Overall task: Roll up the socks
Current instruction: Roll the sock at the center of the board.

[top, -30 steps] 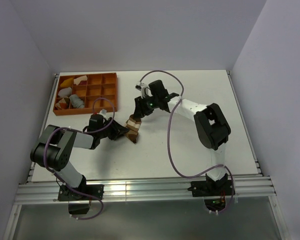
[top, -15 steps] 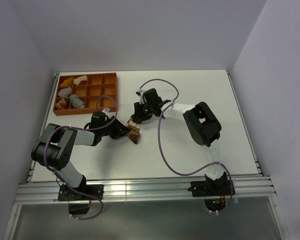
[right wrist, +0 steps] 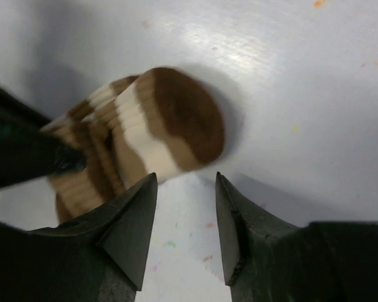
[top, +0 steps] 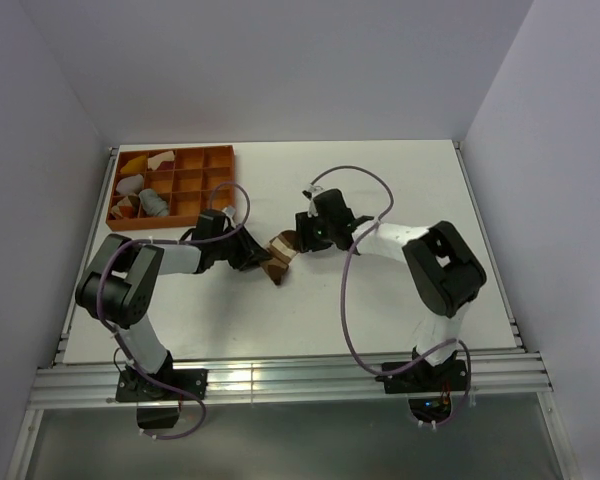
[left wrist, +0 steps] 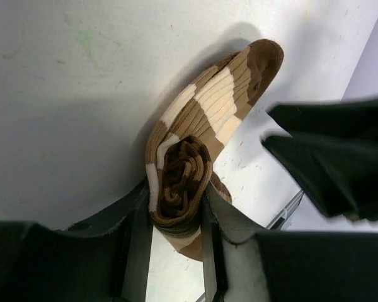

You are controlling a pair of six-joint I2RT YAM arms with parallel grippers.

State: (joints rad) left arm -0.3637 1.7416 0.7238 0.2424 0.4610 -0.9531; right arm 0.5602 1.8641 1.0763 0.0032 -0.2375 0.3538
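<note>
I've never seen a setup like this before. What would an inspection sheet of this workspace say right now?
Surface: white table, a few tiny colour specks.
Job's things: brown striped sock, partly rolled, mid table; what looks like a grey sock in the tray.
Clutter: orange tray at the far left corner, with yellow and white cloth pieces in its left compartments.
Grippers: left gripper shut on the sock's rolled end; right gripper open, just short of the sock's free end.
Cables: purple cables looping off each arm, none on the sock.
Surroundings: plain pale walls; metal rail at the near edge.
</note>
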